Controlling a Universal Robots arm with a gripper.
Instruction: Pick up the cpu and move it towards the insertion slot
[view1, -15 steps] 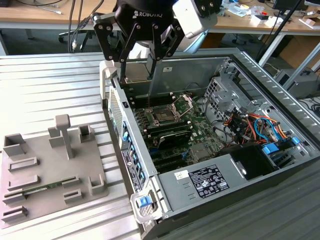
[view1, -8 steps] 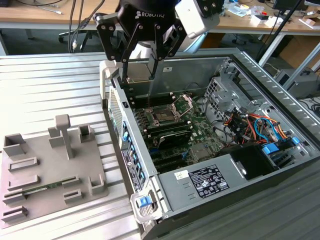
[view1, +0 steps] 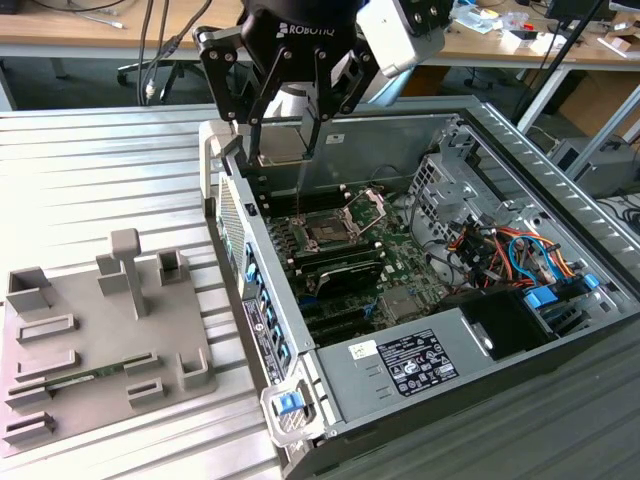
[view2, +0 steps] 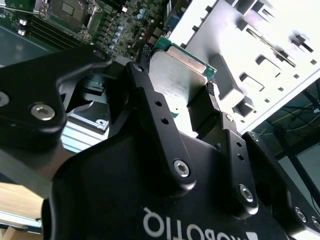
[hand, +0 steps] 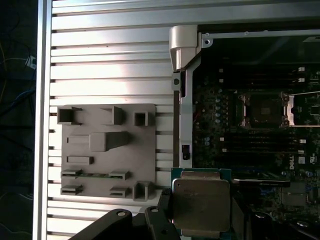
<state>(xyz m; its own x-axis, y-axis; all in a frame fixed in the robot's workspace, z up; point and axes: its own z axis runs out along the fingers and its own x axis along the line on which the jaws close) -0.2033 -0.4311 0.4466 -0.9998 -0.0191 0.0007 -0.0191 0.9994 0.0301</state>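
- A grey tray (view1: 60, 360) with raised blocks and recesses lies on the slatted table (view1: 100, 170) at the exterior view's left, just beside the open case (view1: 250, 280).
- In the first wrist view the tray (hand: 150, 150) rests flat on the table's ribs, with the case wall along one side of it.
- To the right of the tray in the exterior view, the gripper (view1: 283, 145) hangs above the case's left wall near a corner. Its black fingers point down.
- The fingers are closed on the cpu (view2: 177, 75). In the second wrist view one finger (view2: 150, 100) presses one edge and the other pad presses the opposite edge. The silvery lid faces the camera and a green rim shows around it.
- In the first wrist view the cpu (hand: 201, 202) is held in the air over the case wall, between the tray and the green board (hand: 210, 115).
- The slot (view1: 325, 230) sits on the board inside the case, below and to the right of the gripper in the exterior view. Its metal bracket (view1: 367, 203) is tilted up.
- The cpu is apart from the slot (hand: 263, 109), not over it.
- Farther right in the exterior view, orange and blue cables (view1: 500, 245) run across the case interior.
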